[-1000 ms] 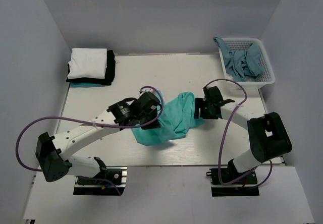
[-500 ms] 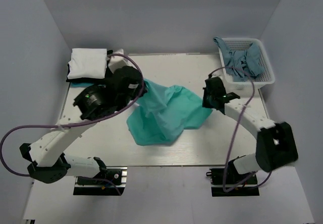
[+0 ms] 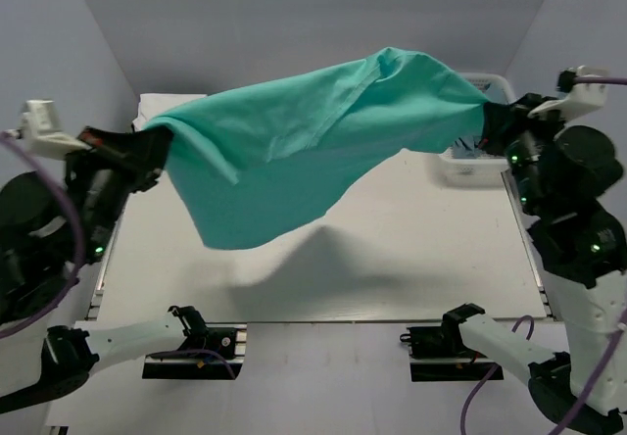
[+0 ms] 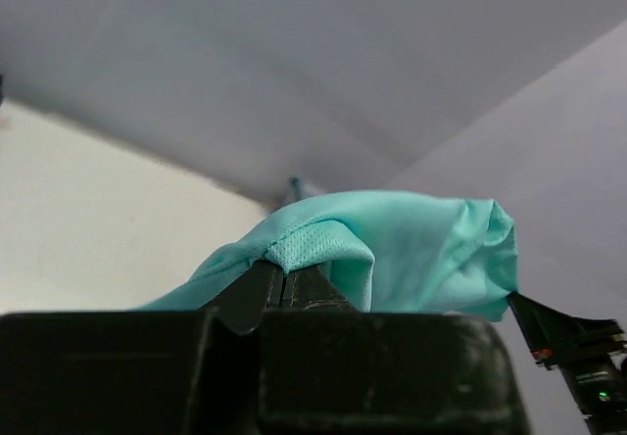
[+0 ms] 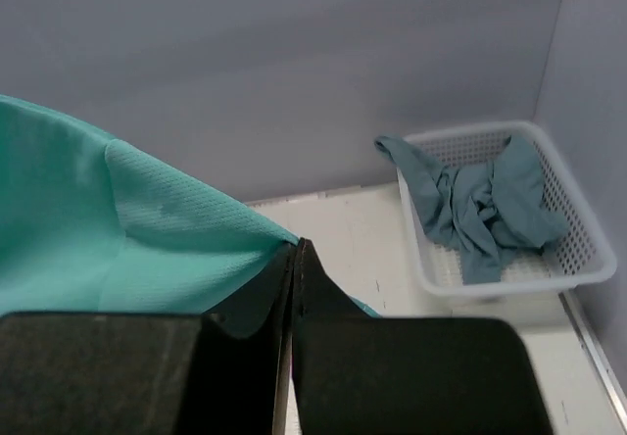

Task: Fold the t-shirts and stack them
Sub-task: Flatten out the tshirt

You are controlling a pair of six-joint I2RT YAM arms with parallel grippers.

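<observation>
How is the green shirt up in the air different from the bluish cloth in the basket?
The green shirt is bright turquoise; the bluish cloth is dull grey-blue. The green shirt hangs stretched out above the table, pinched by the left gripper and the right gripper; the bluish cloth lies crumpled in the basket, untouched. Both are soft cloth, not folded.

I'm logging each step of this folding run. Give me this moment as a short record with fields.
shirt in hand: turquoise t-shirt, stretched out in the air between both arms, above the table
left tool: shut on one edge of the shirt
right tool: shut on the opposite edge
basket: far right corner, holds a crumpled blue-grey shirt
fold: not yet begun
</observation>
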